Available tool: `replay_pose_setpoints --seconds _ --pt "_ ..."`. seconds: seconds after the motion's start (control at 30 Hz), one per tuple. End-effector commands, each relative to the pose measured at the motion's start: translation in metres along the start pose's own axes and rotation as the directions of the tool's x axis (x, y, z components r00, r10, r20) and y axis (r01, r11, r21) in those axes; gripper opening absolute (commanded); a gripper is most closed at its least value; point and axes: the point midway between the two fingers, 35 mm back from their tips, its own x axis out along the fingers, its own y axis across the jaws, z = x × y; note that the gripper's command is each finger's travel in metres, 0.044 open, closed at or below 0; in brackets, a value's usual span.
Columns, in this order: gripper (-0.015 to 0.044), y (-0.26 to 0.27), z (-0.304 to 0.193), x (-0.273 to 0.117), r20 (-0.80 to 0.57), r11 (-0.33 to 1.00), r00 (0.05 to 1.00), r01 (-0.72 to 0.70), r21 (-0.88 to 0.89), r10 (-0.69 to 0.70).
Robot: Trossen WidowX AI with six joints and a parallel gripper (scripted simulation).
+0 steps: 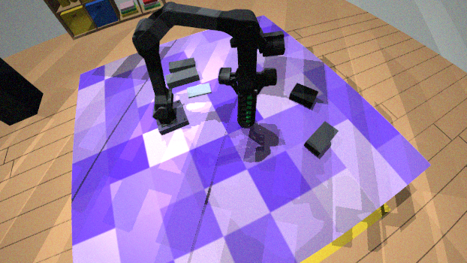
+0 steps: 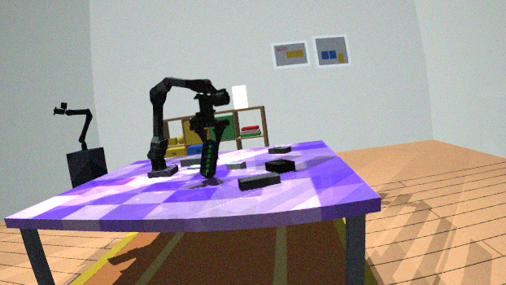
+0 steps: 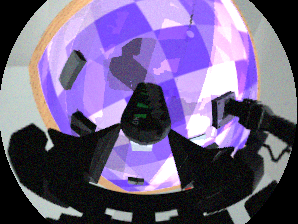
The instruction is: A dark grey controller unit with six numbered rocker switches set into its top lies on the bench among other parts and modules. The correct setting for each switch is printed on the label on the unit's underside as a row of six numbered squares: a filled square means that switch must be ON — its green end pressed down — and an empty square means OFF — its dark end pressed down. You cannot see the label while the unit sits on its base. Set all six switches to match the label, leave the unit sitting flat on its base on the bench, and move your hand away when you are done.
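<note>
The dark grey controller unit [image 1: 247,114] [image 2: 211,160] [image 3: 145,110] hangs on end above the bench, its long side upright. A row of green switch parts shows on its side in the top and exterior views, and a few green marks show in the wrist view. The single switch settings are too small to tell. My gripper [image 1: 248,92] [image 2: 209,141] [image 3: 144,128] points down and is shut on the unit's upper end, one finger on each side. The label on the underside does not show in any view.
A black box [image 1: 303,95] [image 2: 281,165] and a dark grey box [image 1: 322,139] [image 2: 259,181] [image 3: 73,71] lie to the right of the unit in the top view. Two grey blocks [image 1: 182,64] [image 1: 183,77] and a pale flat plate [image 1: 199,90] lie near the arm's base.
</note>
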Motion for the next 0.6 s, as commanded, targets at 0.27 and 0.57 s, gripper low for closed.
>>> replay_pose_setpoints --seconds 0.27,0.57 --pt "0.0338 -0.001 -0.009 0.008 0.001 1.000 1.000 0.011 0.006 -0.011" --pt "0.0338 -0.001 -0.015 0.010 0.001 1.000 1.000 0.011 0.006 -0.011"
